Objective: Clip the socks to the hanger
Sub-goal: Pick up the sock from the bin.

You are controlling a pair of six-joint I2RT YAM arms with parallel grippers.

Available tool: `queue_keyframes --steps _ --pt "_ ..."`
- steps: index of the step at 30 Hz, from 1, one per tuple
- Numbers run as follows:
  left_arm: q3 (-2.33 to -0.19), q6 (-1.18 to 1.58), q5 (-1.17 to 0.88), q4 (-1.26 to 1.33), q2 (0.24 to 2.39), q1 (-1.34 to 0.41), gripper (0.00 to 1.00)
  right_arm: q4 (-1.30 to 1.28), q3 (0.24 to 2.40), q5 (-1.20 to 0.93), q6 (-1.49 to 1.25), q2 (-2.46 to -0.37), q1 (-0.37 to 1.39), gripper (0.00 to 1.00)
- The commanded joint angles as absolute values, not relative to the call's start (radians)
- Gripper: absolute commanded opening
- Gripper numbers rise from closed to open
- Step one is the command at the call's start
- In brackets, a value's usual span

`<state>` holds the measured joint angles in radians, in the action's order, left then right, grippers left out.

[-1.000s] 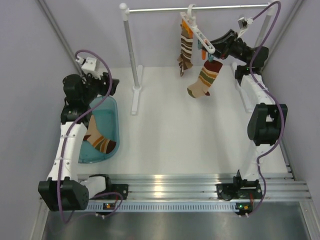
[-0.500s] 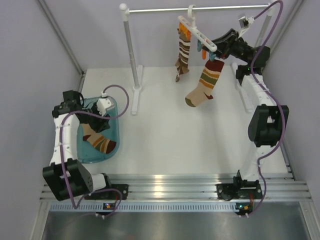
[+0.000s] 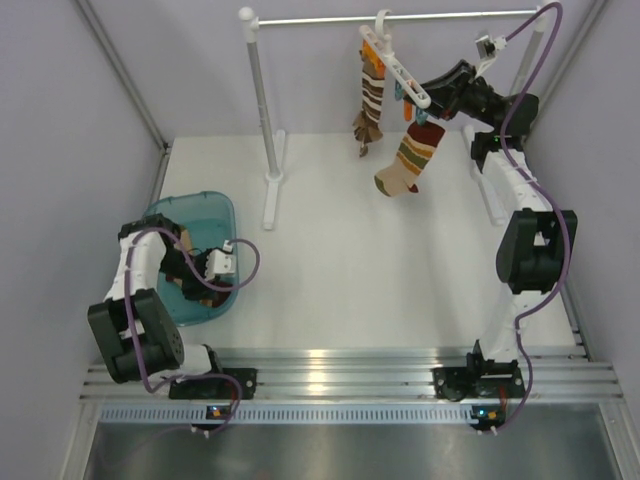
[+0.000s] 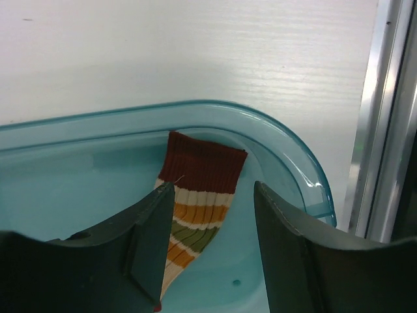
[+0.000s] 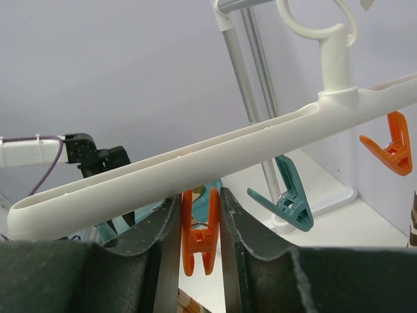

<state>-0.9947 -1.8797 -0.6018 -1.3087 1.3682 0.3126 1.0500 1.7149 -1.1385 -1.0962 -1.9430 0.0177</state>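
Note:
The white hanger [image 3: 395, 65] hangs by its hook from the metal rail. A dark brown and white sock [image 3: 371, 100] hangs from it, and a tan banded sock [image 3: 412, 155] hangs beside it. My right gripper [image 3: 428, 95] is at the hanger's near end. In the right wrist view it [image 5: 200, 195] is shut on an orange clip [image 5: 200, 235] under the hanger bar [image 5: 215, 156], above that tan sock. My left gripper [image 3: 205, 262] is down in the teal bin [image 3: 200, 203]. It [image 4: 214, 189] is open over another tan sock [image 4: 199, 189] with a maroon cuff, lying flat.
The metal rail [image 3: 400, 17] rests on white posts [image 3: 265, 120] at the back. A teal clip [image 5: 290, 199] and a second orange clip [image 5: 391, 140] dangle free from the hanger. Grey walls close both sides. An aluminium rail [image 3: 330, 370] runs along the front.
My left arm has swung from the back left down into the teal bin, over the sock. The hanging socks swayed slightly. My right gripper stayed on the clip.

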Motion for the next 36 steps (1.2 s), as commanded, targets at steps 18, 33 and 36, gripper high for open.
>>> queue_keyframes --steps 18,33,36 --pt "-0.928 -2.005 -0.505 -0.933 1.675 0.279 0.35 0.999 1.743 -1.149 -1.042 -1.878 0.029 0.0" --pt "-1.221 -1.411 -0.824 -1.048 1.445 0.262 0.0 1.014 1.723 -1.079 -1.086 -1.862 0.017 0.0" --pt "-1.259 -1.183 -0.865 -0.916 1.35 0.262 0.0 0.996 1.712 -1.036 -1.115 -1.855 0.015 0.0"
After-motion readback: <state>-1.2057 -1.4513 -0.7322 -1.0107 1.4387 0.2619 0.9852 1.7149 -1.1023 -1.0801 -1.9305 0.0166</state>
